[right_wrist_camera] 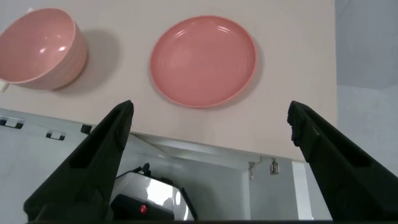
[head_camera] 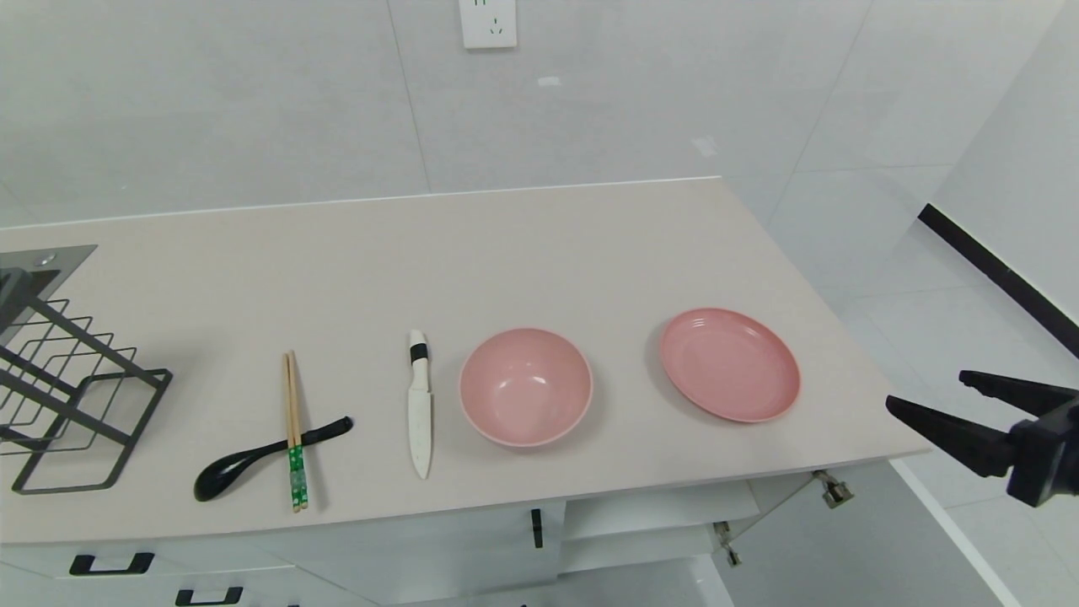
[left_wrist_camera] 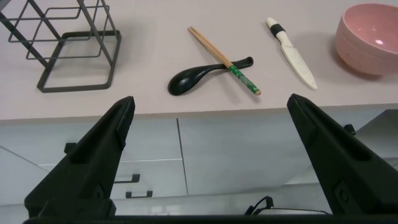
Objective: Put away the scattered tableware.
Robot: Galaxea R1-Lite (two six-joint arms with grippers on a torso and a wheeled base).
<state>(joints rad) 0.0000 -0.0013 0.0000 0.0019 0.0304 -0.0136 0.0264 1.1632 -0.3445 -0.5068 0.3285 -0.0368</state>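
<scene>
Tableware is laid out along the counter (head_camera: pixel 506 253).
Left to right are seen rack (head_camera: pixel 76 396), spoon (head_camera: pixel 253 459) under chopsticks (head_camera: pixel 293 421), knife (head_camera: pixel 419 405), bowl (head_camera: pixel 525 386), plate (head_camera: pixel 729 364); left gripper (left_wrist_camera: pixel 210 102) and right gripper (head_camera: pixel 926 390) are held spread, off the counter.

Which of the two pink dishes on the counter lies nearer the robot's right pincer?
The flat pink plate, at the right end of the counter. The deeper pink bowl sits farther left, beside the white knife, so farther from the right pincer.
</scene>
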